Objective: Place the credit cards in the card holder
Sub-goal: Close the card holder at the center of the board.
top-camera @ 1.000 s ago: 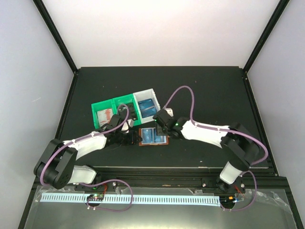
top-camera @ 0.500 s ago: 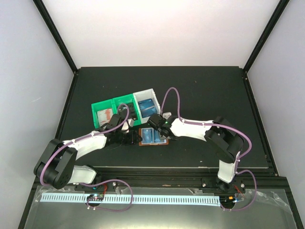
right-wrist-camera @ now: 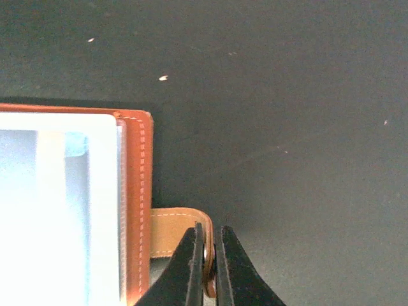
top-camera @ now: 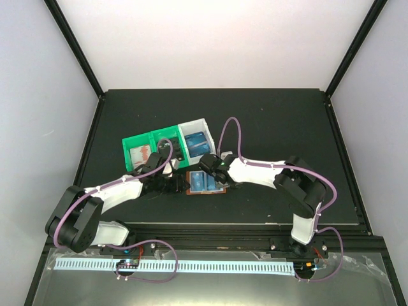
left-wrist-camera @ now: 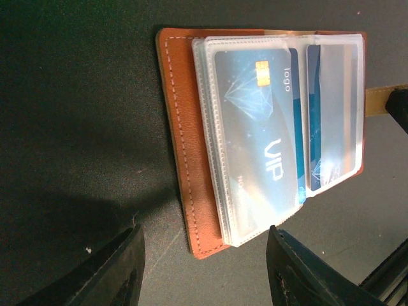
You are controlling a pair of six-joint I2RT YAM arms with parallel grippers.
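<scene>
Spanning the view from above, the black tabletop (top-camera: 268, 127) carried everything. A green bin (top-camera: 135, 141) and a white bin (top-camera: 191, 127) stood side by side left of centre, the green 1 holding a red-and-white card (top-camera: 141, 153) and the white 1 a blue card (top-camera: 197, 143). Just in front of the bins, the card holder (left-wrist-camera: 182, 146) lay open and flat on the tabletop, between the 2 arms. Its clear pockets faced up, with 1 blue card (left-wrist-camera: 255, 140) marked VIP in the near pocket and another blue card (left-wrist-camera: 331, 127) in the pocket beside it.

The left end effector (left-wrist-camera: 205, 239) hovered at the holder's left end with its fingers spread wide, gripping nothing. From its wrist camera, 1 finger sat over bare tabletop and the other by the corner of the near pocket. The right end effector (right-wrist-camera: 208, 255) was at the opposite end, its 2 fingers pinched together on the snap tab (right-wrist-camera: 175, 226) that stuck out from the holder's stitched edge.
</scene>
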